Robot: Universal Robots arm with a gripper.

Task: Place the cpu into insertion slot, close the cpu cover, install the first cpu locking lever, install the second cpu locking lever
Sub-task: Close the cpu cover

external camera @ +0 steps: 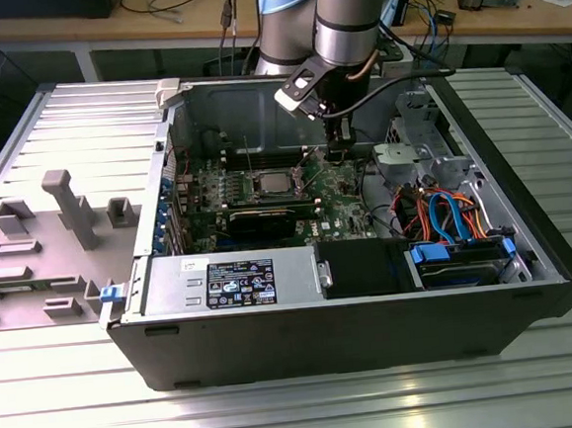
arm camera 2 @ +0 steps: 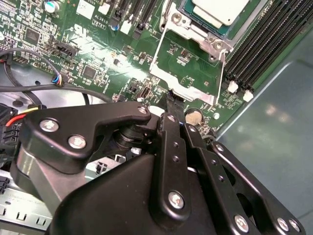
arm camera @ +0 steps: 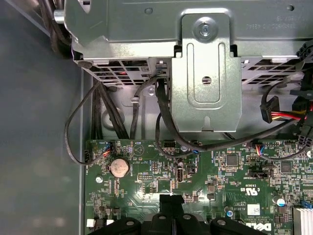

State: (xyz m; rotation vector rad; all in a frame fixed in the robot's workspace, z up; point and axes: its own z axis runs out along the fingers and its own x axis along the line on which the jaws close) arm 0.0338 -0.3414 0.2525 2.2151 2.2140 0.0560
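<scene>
cpu [arm camera 2: 215, 10] seated in insertion slot [arm camera 2: 204, 38]. cpu cover [arm camera 2: 195, 94] is swung open, its free edge toward the gripper [arm camera 2: 172, 98]. Fingers [arm camera 2: 168, 132] clenched, empty, tips just beside that edge. In the exterior view, gripper sits on the slot's right.

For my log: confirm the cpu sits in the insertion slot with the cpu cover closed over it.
Wrong on the cover: the second wrist view shows the cpu cover swung open beside the insertion slot. The cpu does sit in the slot.
</scene>
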